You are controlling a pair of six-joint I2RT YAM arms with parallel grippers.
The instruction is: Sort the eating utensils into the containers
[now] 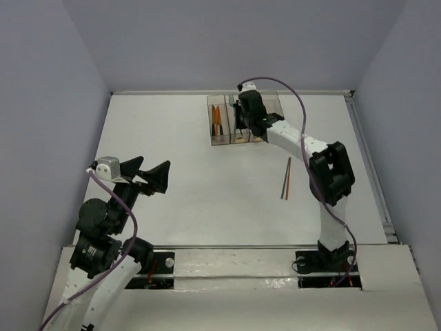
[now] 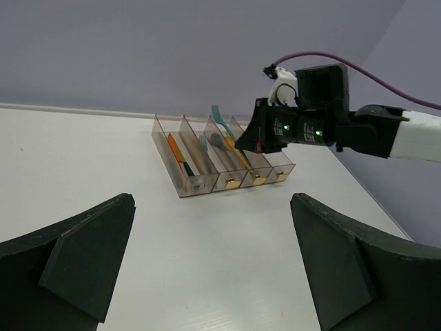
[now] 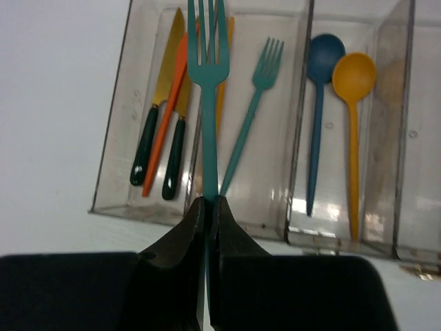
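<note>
Right pincer [image 3: 208,204] clenched on teal fork [image 3: 209,103] handle, tines ahead over the clear bins [image 3: 138,212] beside the knives [image 3: 164,131]; left pincer [image 1: 148,167] released, well apart, open surface [image 1: 207,193] between.

overhead, low left and close right views share the containers [image 1: 271,105].

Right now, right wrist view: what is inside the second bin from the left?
A loose teal fork lies there. The held teal fork covers most of an orange utensil beside it; type unclear.
</note>
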